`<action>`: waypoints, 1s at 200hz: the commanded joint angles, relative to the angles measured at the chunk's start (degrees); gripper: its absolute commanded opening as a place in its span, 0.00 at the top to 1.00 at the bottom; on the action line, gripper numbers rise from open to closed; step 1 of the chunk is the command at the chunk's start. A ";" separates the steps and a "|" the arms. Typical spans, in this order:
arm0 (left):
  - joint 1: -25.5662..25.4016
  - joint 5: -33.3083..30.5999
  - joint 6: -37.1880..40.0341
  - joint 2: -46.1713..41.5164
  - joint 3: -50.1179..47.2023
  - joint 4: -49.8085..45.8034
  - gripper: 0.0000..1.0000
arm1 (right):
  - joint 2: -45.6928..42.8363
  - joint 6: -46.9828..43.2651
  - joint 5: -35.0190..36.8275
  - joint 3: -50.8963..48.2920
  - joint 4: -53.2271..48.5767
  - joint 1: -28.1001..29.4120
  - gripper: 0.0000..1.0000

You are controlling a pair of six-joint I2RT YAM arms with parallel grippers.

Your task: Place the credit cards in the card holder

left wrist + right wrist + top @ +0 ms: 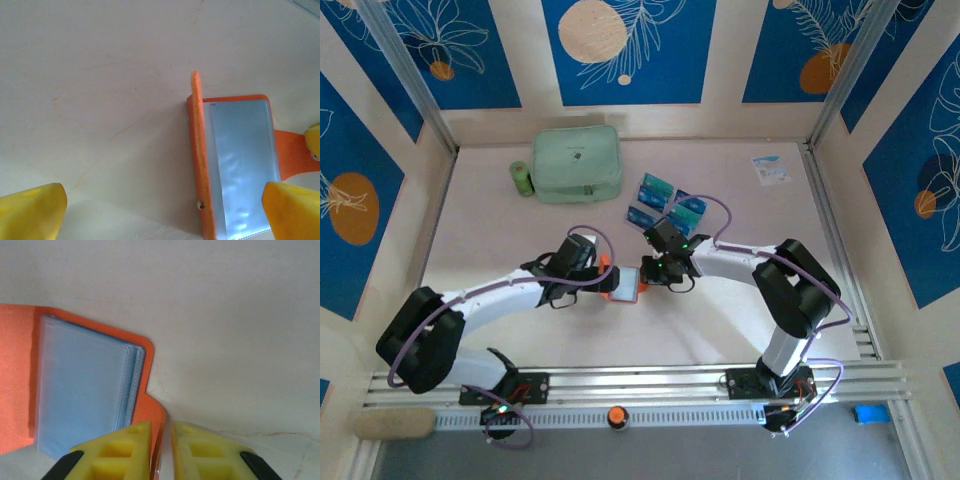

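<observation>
Several credit cards (658, 188) are seen lying loose beyond the card holder (625, 284), which is spread open on the table (500, 210). Its strap is between the fingers of the right gripper (161, 440), while the left gripper (162, 202) is splayed wide around it. Fetching a card is probably called for next.

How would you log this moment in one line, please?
left tool: open, at card holder | right tool: part open, around card holder flap | credit cards: lying on table

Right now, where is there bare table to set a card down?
Free: the table this side of the small green cylinder and mint pouch; the stretch this side of the leaflet, right of the cards; the strip nearer than the orange wallet. Crowded: around the wallet, where both jaws work.
</observation>
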 commanded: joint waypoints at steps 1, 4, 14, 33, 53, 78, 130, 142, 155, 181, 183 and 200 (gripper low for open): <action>0.55 0.87 0.34 0.15 1.72 -1.17 0.00 | -3.17 -0.42 -1.65 1.88 -1.81 -0.17 0.80; 0.56 0.87 0.35 0.08 1.81 -1.25 0.00 | -3.35 -0.34 -1.74 1.97 -1.86 -0.12 0.80; 0.59 0.62 0.40 -0.25 2.11 -1.48 0.00 | -4.02 -0.09 -1.86 2.43 -1.99 -0.03 0.80; 0.54 0.10 0.77 -0.72 2.76 -2.14 0.00 | -4.86 0.50 -2.39 3.20 -1.90 -0.03 0.81; 0.56 0.07 1.20 -0.49 3.42 -2.37 0.00 | -4.95 1.63 -3.56 3.89 -0.99 -0.10 0.83; 0.54 0.42 1.47 0.31 3.62 -2.03 0.00 | -3.05 3.07 -5.15 5.48 0.02 -0.04 0.89; 0.58 0.17 1.82 1.26 2.09 -1.00 0.00 | 2.64 5.77 -8.31 7.63 2.68 -0.03 0.97; 0.58 0.01 1.98 1.45 1.71 -0.86 0.00 | 3.69 5.97 -8.77 7.64 3.34 0.03 0.98; 0.68 -0.14 2.22 1.78 1.52 -0.78 0.00 | 4.75 6.08 -8.76 7.73 3.59 -0.03 1.00; 0.62 -0.28 2.64 2.46 1.08 -0.21 0.00 | 6.09 5.96 -8.03 7.34 3.72 -0.38 1.00; 0.69 -0.28 2.69 2.50 1.07 -0.25 0.00 | 6.21 5.90 -8.03 7.30 3.72 -0.38 1.00; 0.69 -0.19 2.79 2.77 0.64 0.21 0.00 | 7.15 5.87 -8.13 6.90 3.89 -0.72 1.00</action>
